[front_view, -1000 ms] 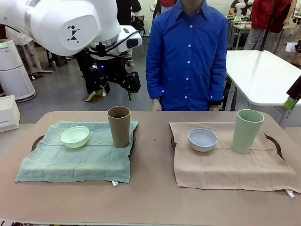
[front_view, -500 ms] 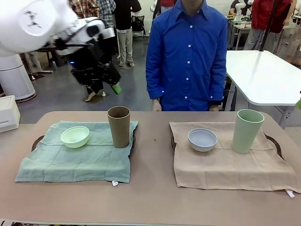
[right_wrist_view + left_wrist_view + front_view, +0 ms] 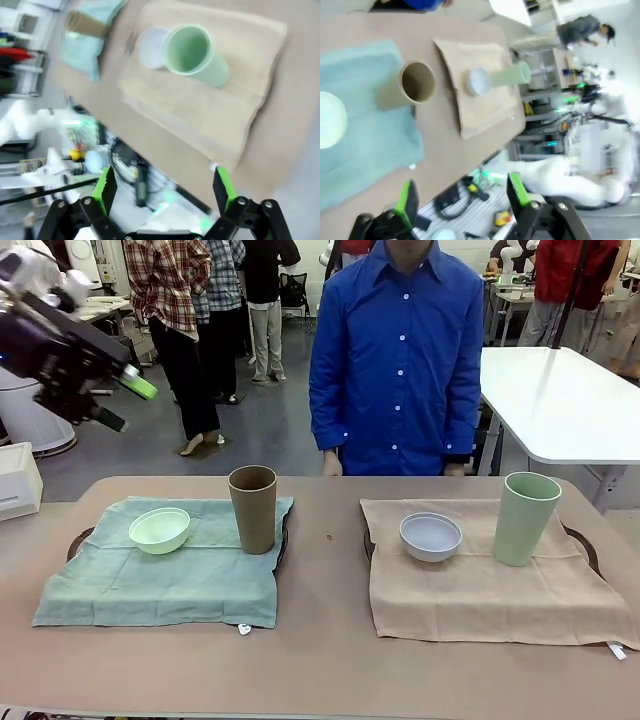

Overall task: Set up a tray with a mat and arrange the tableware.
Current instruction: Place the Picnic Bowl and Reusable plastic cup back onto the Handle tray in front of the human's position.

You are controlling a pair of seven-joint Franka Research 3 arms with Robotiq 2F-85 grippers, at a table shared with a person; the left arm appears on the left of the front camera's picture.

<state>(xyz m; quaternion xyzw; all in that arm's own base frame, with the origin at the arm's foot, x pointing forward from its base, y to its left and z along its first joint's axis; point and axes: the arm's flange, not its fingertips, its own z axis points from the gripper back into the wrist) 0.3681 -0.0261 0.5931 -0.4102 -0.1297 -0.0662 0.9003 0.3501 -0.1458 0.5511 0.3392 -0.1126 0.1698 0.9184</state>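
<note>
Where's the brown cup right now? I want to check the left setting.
In the front view the brown cup stands upright at the back right of the green mat, on the robot's left, with the mint green bowl beside it.

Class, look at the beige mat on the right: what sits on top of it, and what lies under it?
On the beige mat stand a pale blue-white bowl and a pale green cup. Dark tray edges show at its sides; the mat covers the rest of the tray.

Both mats, the green mat (image 3: pixel 165 575) at left and the beige mat (image 3: pixel 480 585) at right, are soft, wrinkled cloth. Brown cup (image 3: pixel 253 508), green cup (image 3: pixel 525 517) and bowls look matt and smooth. The tabletop (image 3: pixel 320 660) is matt.
</note>
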